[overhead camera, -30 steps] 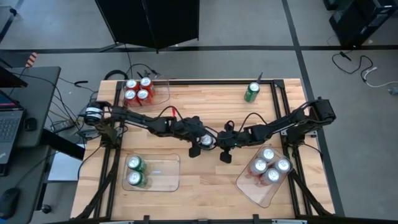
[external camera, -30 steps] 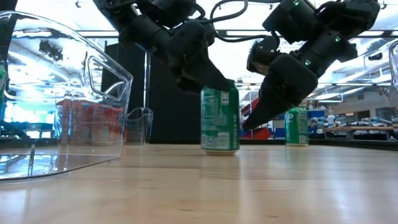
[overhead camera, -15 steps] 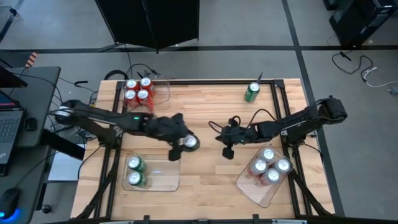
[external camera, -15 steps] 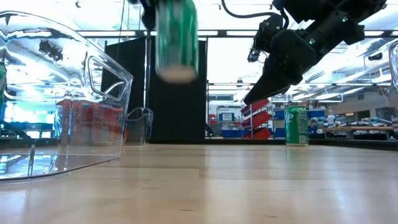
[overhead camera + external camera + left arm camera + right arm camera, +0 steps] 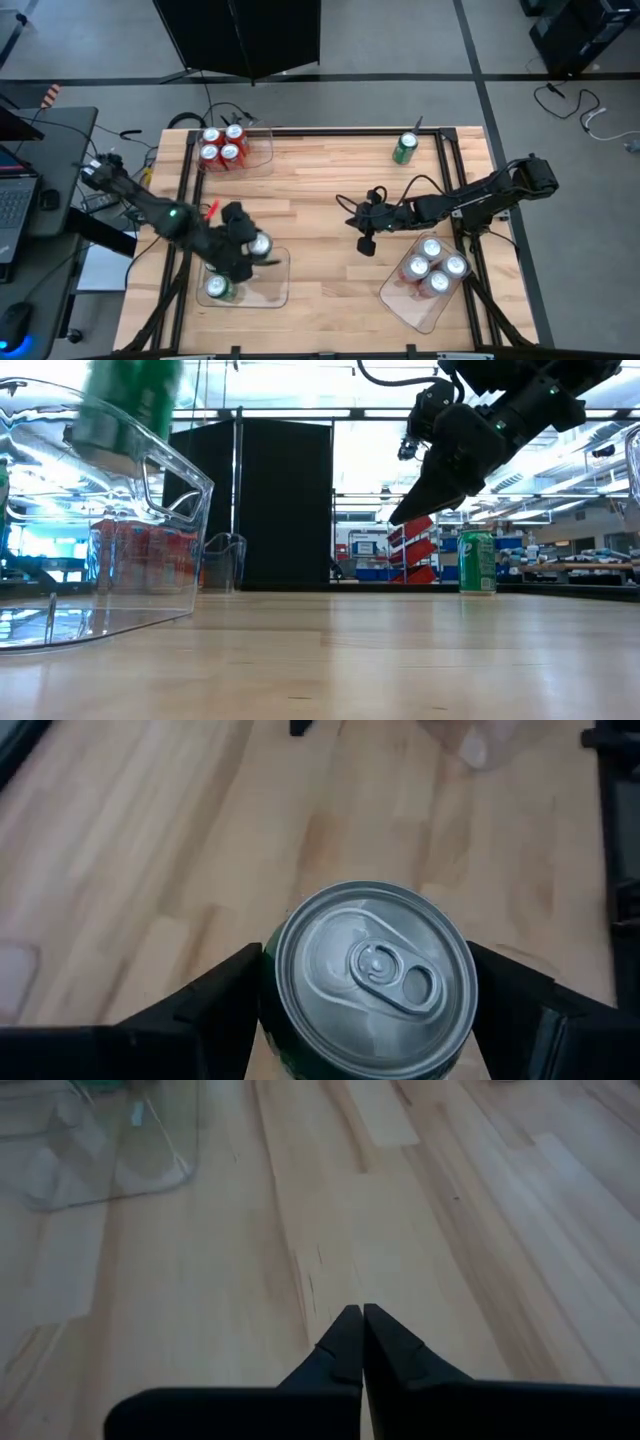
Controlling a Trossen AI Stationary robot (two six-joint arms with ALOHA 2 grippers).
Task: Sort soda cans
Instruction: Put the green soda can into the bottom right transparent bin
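Pale wooden plank table (image 5: 330, 190) under bright strip-lit workshop, black panel at 12 o'clock. Left gripper (image 5: 243, 250) clamping green silver-topped soda can (image 5: 368, 982), aloft over clear plastic tray (image 5: 275, 290) at 7 o'clock. Right gripper (image 5: 361, 1342) pressed closed, empty, above centre. Lone green can (image 5: 405, 148) at 1 o'clock.

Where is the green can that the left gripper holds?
In the high view, the held green can hangs in the left gripper above the near-left clear tray.
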